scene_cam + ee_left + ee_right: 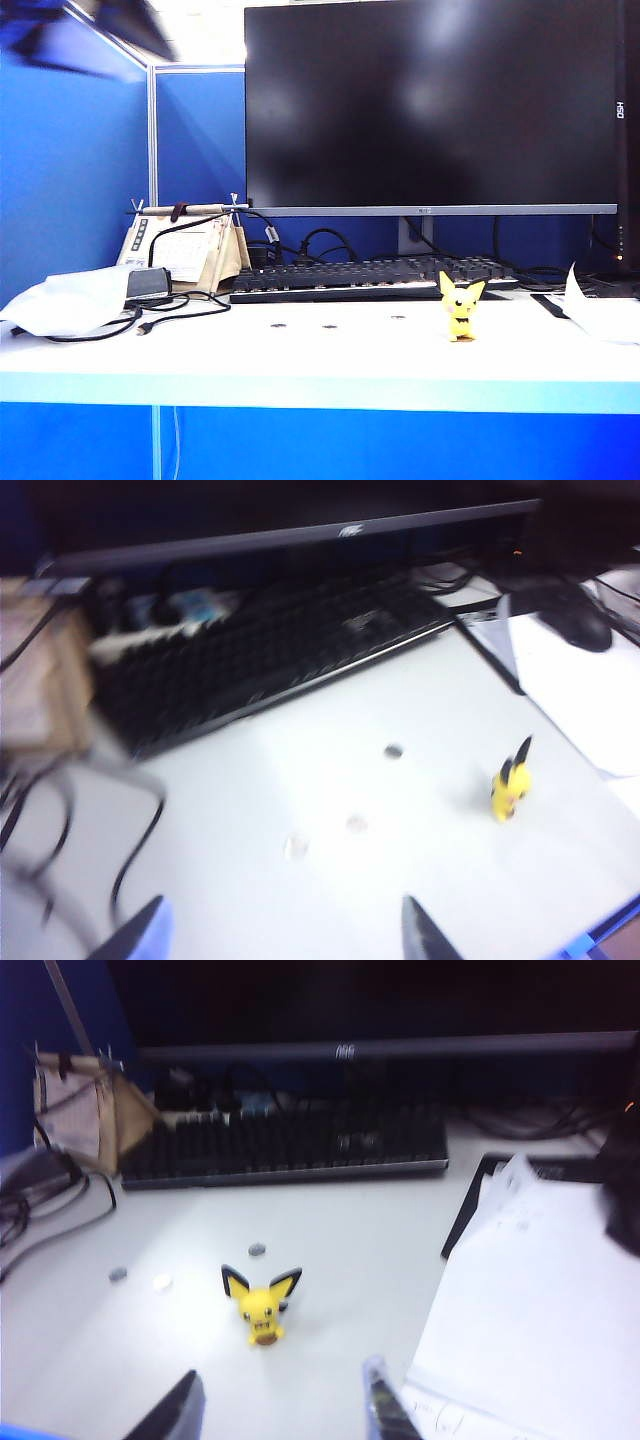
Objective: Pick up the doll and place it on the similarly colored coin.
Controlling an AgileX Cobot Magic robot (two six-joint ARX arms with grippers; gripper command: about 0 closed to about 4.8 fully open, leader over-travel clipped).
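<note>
doll (461, 306) upright | coin unclear | left gripper (283, 932), right gripper (283, 1407) jaws apart

An office cubicle.
A big monitor (432, 105), black keyboard (370, 275) and papers (520, 1290) crowd a white worktop (320, 360) between blue partition walls (70, 170).

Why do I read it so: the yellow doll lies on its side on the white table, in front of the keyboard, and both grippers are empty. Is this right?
One detail is wrong: the yellow doll stands upright, not on its side, as the exterior view shows. The rest holds: it is on the white table, in front of the keyboard, and the left gripper and right gripper hold nothing.
</note>
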